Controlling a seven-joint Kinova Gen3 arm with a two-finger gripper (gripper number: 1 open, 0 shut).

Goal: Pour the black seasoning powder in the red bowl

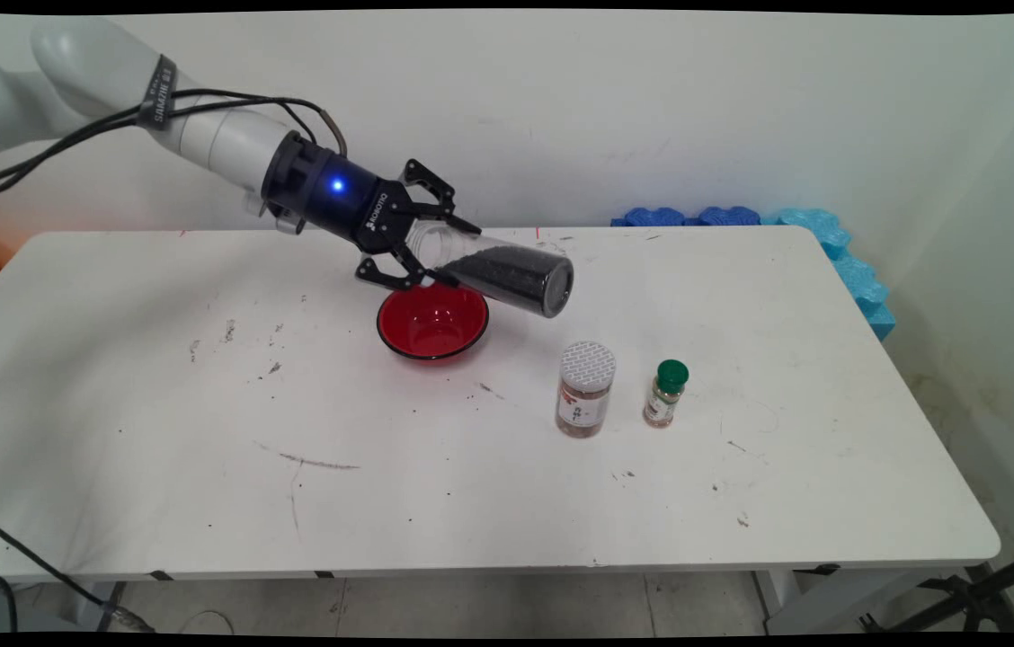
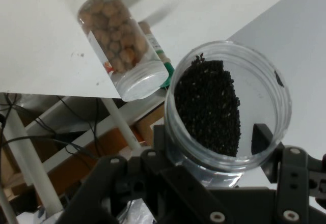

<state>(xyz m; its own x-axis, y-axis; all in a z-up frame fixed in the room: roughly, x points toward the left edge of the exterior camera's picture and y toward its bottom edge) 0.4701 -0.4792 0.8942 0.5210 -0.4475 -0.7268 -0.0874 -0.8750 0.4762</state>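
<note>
My gripper (image 1: 449, 253) is shut on a clear jar (image 1: 507, 270) partly filled with black grains. The jar hangs tilted above the table, its far end lower and pointing right, and the grains lie toward that end. A red bowl (image 1: 431, 323) sits right below the gripper and looks empty. In the hand view the gripper (image 2: 211, 147) clamps the clear jar (image 2: 229, 107) near its rim, with the black grains heaped inside.
To the right of the bowl stand a white-lidded jar of brown pieces (image 1: 585, 389) (image 2: 122, 46) and a small green-capped bottle (image 1: 666, 393) (image 2: 153, 38). Blue foam pieces (image 1: 741, 217) lie along the white table's (image 1: 201, 431) back right edge.
</note>
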